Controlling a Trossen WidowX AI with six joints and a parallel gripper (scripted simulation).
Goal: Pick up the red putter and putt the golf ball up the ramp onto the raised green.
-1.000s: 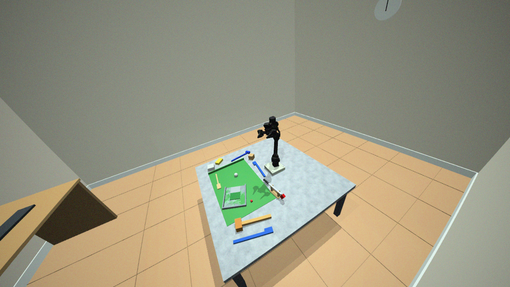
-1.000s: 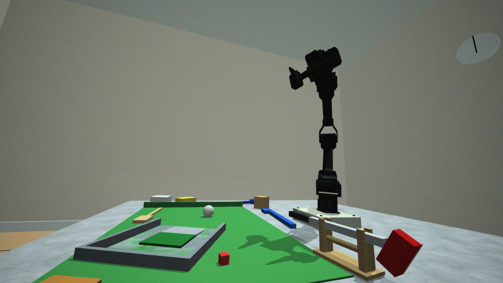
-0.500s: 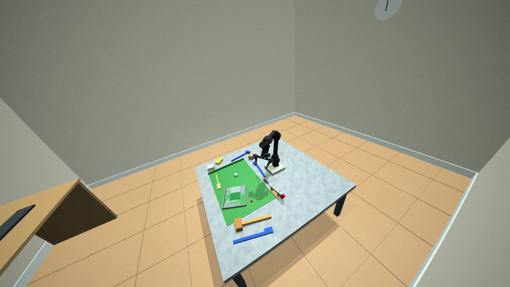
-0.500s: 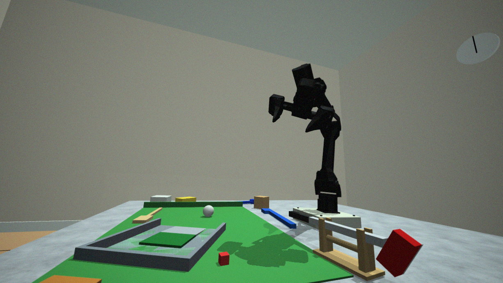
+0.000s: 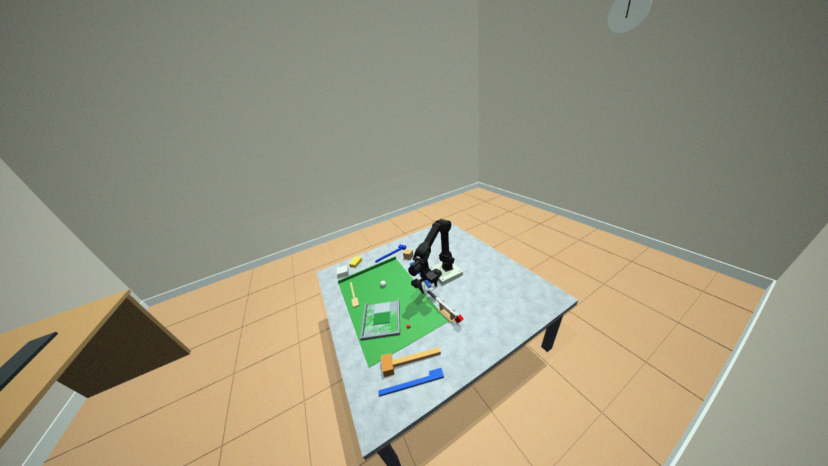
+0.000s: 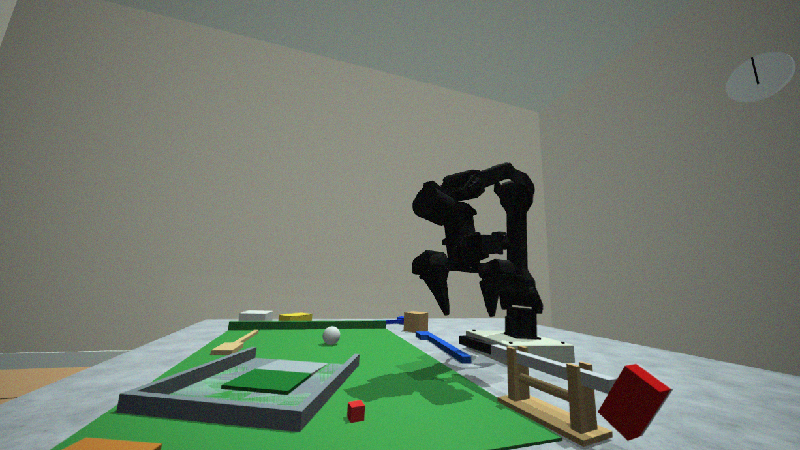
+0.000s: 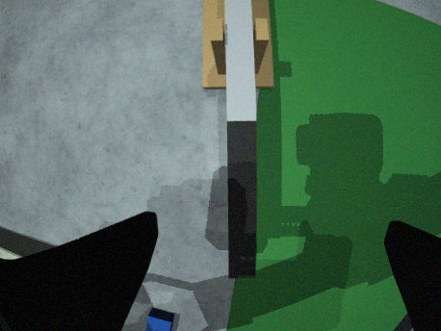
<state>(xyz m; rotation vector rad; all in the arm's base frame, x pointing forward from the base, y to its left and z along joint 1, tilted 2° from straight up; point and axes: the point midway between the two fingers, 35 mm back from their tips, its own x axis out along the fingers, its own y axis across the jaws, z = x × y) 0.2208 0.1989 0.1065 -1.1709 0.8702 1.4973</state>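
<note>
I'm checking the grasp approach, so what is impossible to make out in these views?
- Wrist view: the red putter shows only its shaft and dark grip; its head is cut off by the top edge.
- Wrist view: the golf ball lies outside the frame.
- Top view: the open gripper is too small to see its fingers.
</note>
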